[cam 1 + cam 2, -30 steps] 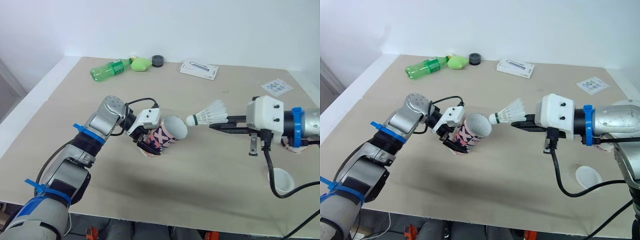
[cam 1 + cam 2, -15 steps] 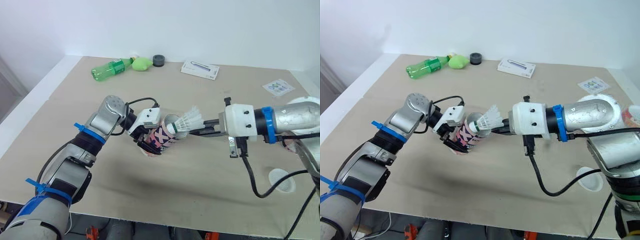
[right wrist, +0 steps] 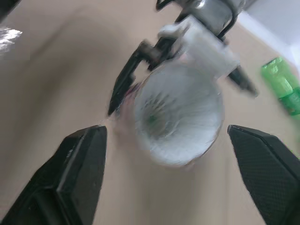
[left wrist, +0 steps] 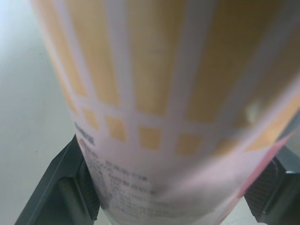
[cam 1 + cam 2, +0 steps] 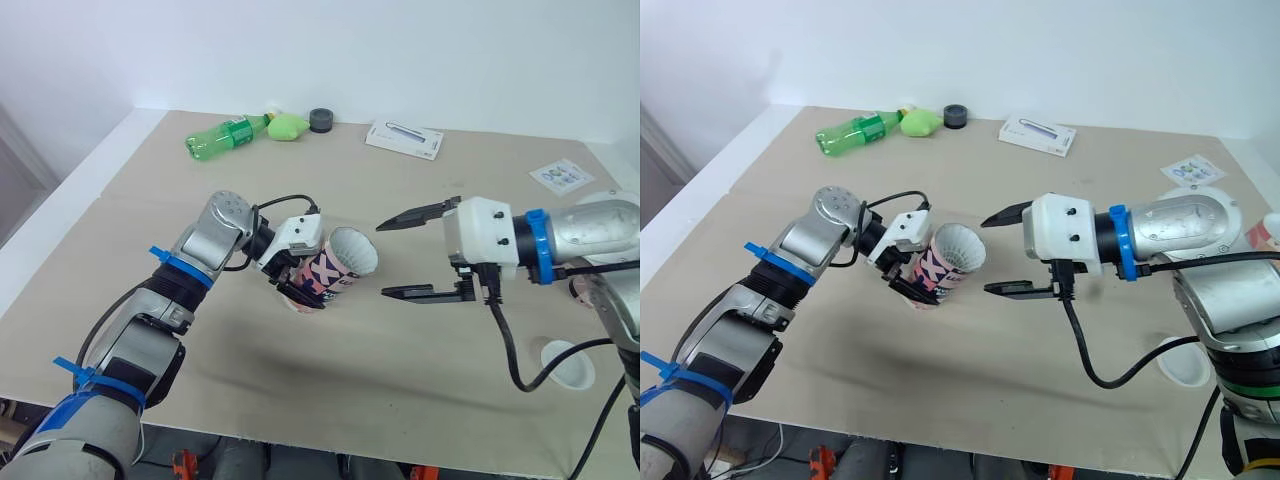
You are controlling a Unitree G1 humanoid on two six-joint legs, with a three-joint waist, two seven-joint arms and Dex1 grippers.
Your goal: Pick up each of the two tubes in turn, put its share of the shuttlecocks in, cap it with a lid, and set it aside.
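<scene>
One shuttlecock (image 3: 174, 115), seen from right wrist, inside left gripper's (image 5: 303, 286) tube (image 5: 336, 272); right gripper (image 5: 381, 259) wide.

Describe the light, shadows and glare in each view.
Left eye view: soft, even light; only a faint, diffuse shadow on the table beneath the tube; no glare. Right wrist view: the shuttlecock inside the tube reads bright white. Left wrist view: tube wall unevenly lit.
</scene>
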